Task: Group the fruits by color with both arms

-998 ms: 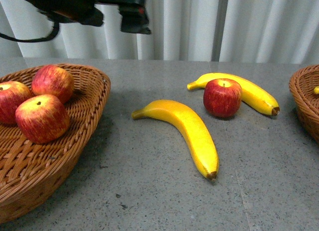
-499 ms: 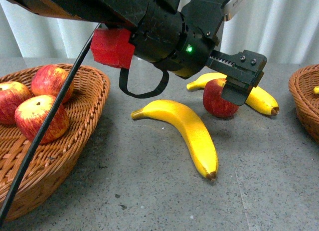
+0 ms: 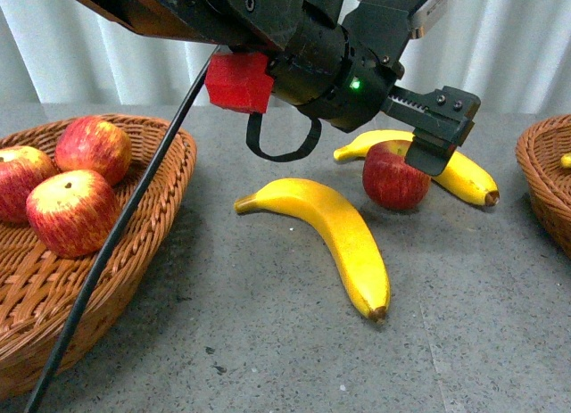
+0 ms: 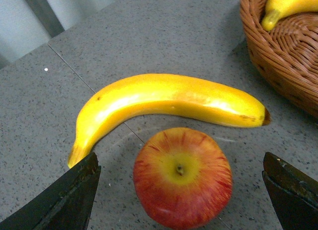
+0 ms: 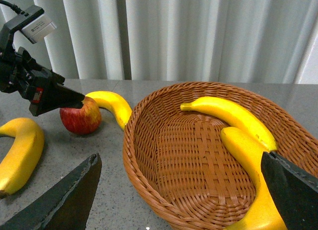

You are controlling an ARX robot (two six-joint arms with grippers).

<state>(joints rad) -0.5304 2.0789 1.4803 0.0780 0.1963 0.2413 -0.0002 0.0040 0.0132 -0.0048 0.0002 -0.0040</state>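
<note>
Currently — status per item:
left hand (image 4: pixel 180 160): spread wide, gripping nothing; its fingers (image 4: pixel 64 200) stand on either side of the loose apple (image 4: pixel 181 178), with a gap on each side.
loose apple: upright on the gray tabletop (image 3: pixel 268 342), stem up, just in front of the far banana (image 3: pixel 459 168) — whether the two touch cannot be told.
near banana (image 3: pixel 339 230): flat on the tabletop, between the left basket (image 3: pixel 183 150) and the loose apple, clear of both.
left basket: holds three apples (image 3: pixel 73 212).
right hand (image 5: pixel 180 158): spread wide, empty, facing into the right basket (image 5: pixel 149 106).
right basket: holds two bananas (image 5: pixel 228 113), lying together against one wall.
left arm (image 3: pixel 294 38): extends across the front view; red block (image 3: pixel 239 81) near the wrist, green light (image 3: pixel 355 85) lit.
</note>
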